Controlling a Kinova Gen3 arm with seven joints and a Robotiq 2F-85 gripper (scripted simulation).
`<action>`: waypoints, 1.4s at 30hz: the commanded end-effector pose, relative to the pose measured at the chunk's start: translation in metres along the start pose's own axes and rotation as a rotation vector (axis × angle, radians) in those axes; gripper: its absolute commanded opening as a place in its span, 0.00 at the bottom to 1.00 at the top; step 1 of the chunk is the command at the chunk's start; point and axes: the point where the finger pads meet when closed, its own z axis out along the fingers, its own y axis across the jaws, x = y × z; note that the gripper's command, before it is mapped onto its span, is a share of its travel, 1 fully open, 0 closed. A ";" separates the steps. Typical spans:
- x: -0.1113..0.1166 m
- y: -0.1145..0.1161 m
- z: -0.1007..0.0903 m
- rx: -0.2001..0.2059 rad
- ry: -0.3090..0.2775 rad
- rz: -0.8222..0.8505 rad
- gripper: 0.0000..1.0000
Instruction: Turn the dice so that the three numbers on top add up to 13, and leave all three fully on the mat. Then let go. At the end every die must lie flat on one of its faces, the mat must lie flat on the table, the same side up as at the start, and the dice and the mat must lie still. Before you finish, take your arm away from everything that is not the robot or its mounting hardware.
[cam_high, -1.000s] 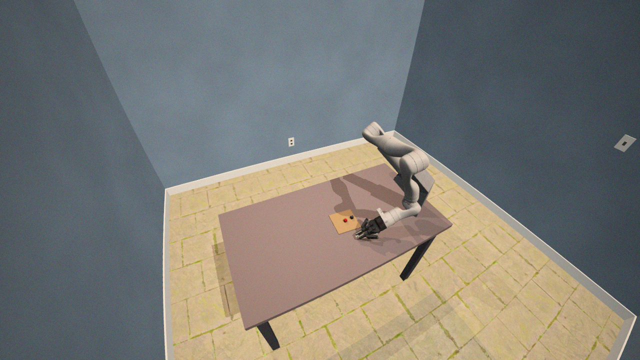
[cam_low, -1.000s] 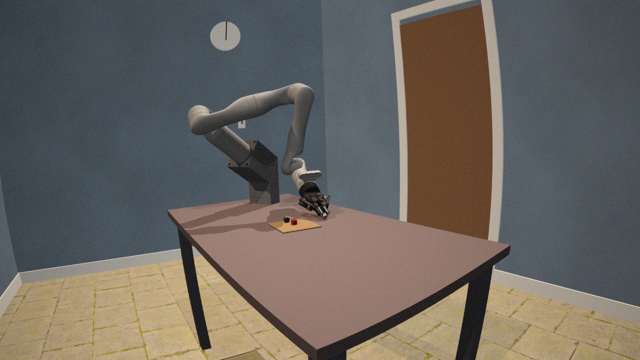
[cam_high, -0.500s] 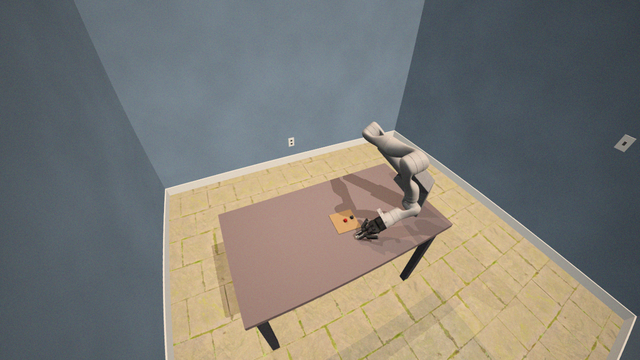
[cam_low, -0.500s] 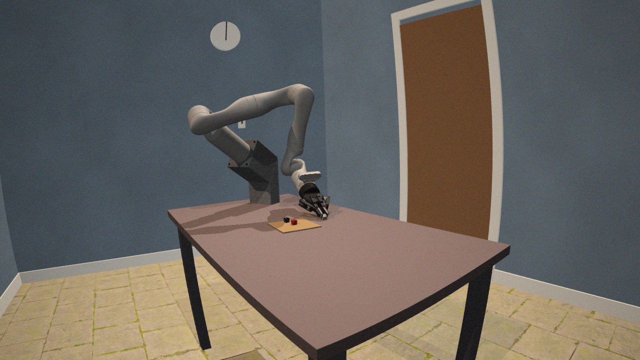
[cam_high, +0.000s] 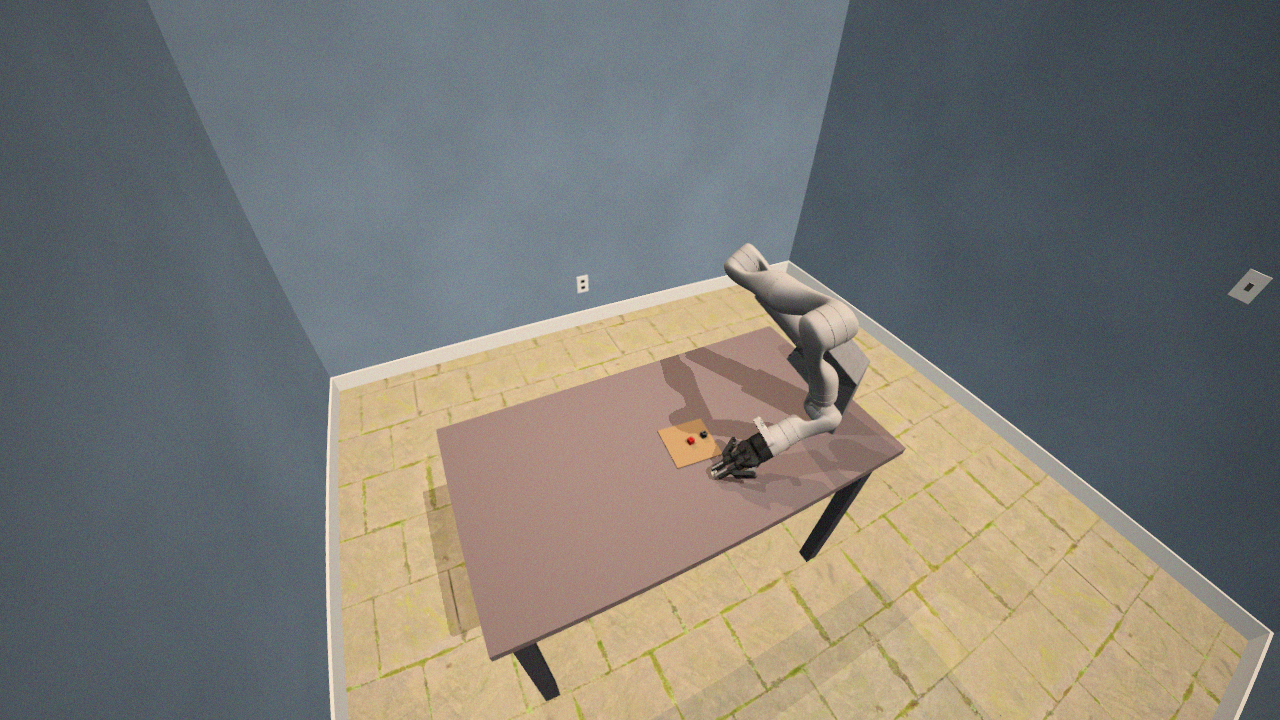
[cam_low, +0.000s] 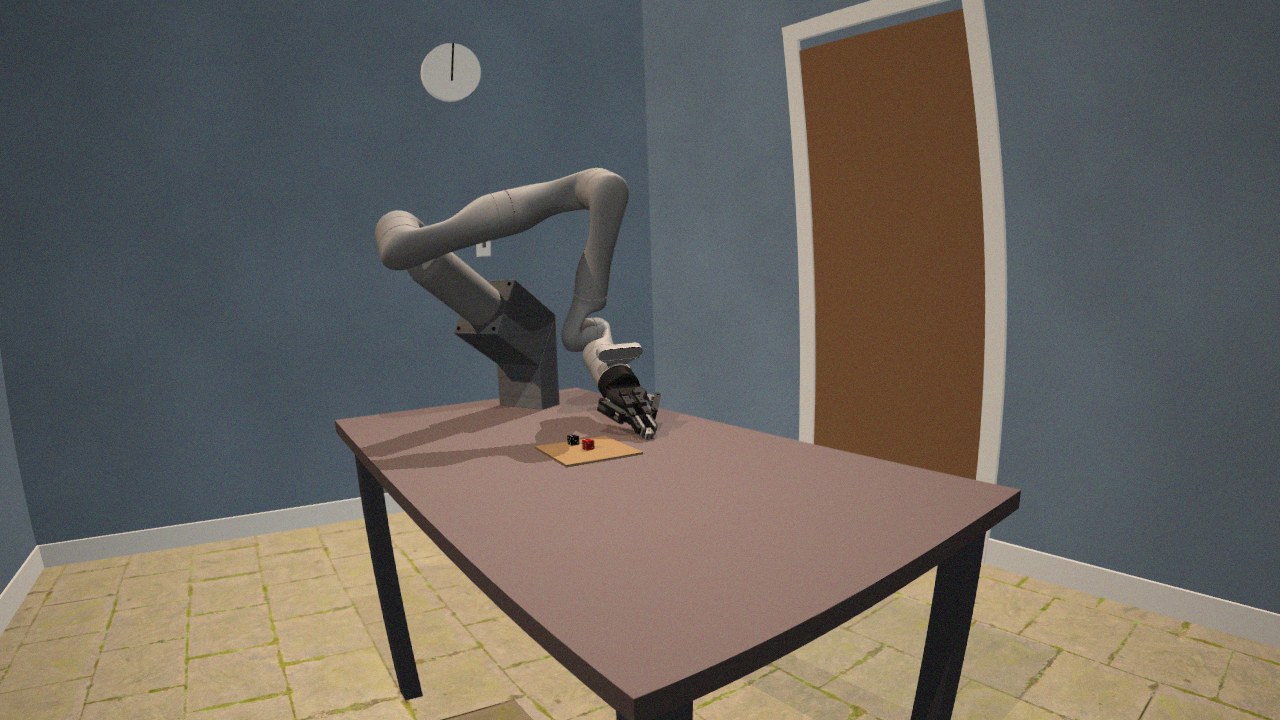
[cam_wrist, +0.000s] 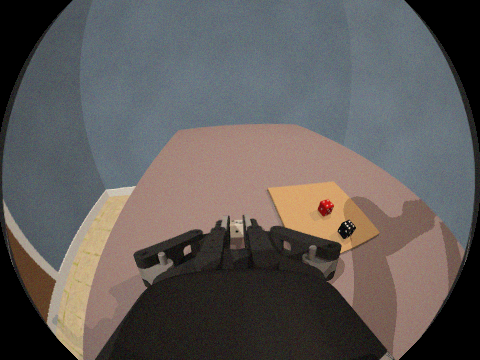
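Dice (cam_high: 690, 440) (cam_low: 588, 444) (cam_wrist: 325, 207): two on the mat (cam_high: 678, 456) (cam_low: 568, 459) (cam_wrist: 297, 200), one off it. Red die (cam_high: 690, 440) (cam_low: 588, 444) (cam_wrist: 325, 207) sits near the mat's middle. Black die (cam_high: 703, 434) (cam_low: 572, 439) (cam_wrist: 347, 229) is near it, apart, closer to the counter's (cam_high: 572, 510) (cam_low: 716, 528) (cam_wrist: 225, 165) short edge at the arm mount (cam_high: 854, 358) (cam_low: 528, 380). White die (cam_high: 715, 471) (cam_low: 648, 433) (cam_wrist: 237, 231) is in the end effector (cam_high: 716, 471) (cam_low: 648, 432) (cam_wrist: 236, 223), fingers clamped on it from both sides. That's just off the mat, between it and the counter's door-side long edge. Can't tell from here if the white die touches the counter.

Mat lies flat, nearer the mount's short edge than the far one, well in from all four counter corners. Arm (cam_high: 819, 340) (cam_low: 519, 207) arches up from the mount and comes down low on the door (cam_low: 895, 250) side, end effector slanted. Its shadow crosses the counter and clips the mat's mount-side part. Can't read the top numbers reliably, so no sum from me. White one still needs to be set down on the mat and released.

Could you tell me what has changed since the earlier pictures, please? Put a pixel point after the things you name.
Nothing has visibly changed: the end effector (cam_high: 715, 471) (cam_low: 648, 431) (cam_wrist: 236, 223) is still shut on the white die (cam_low: 648, 434) (cam_wrist: 236, 230), and the red die (cam_high: 690, 440) (cam_low: 588, 444) (cam_wrist: 325, 207) and black die (cam_high: 703, 435) (cam_low: 572, 439) (cam_wrist: 346, 229) stay on the mat (cam_high: 680, 456) (cam_low: 568, 459) (cam_wrist: 295, 202).
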 end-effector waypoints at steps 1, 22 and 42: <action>-0.001 -0.003 0.001 0.008 -0.001 0.013 0.11; -0.001 -0.003 0.001 0.008 -0.001 0.013 0.23; -0.001 -0.003 0.001 0.008 -0.001 0.013 0.31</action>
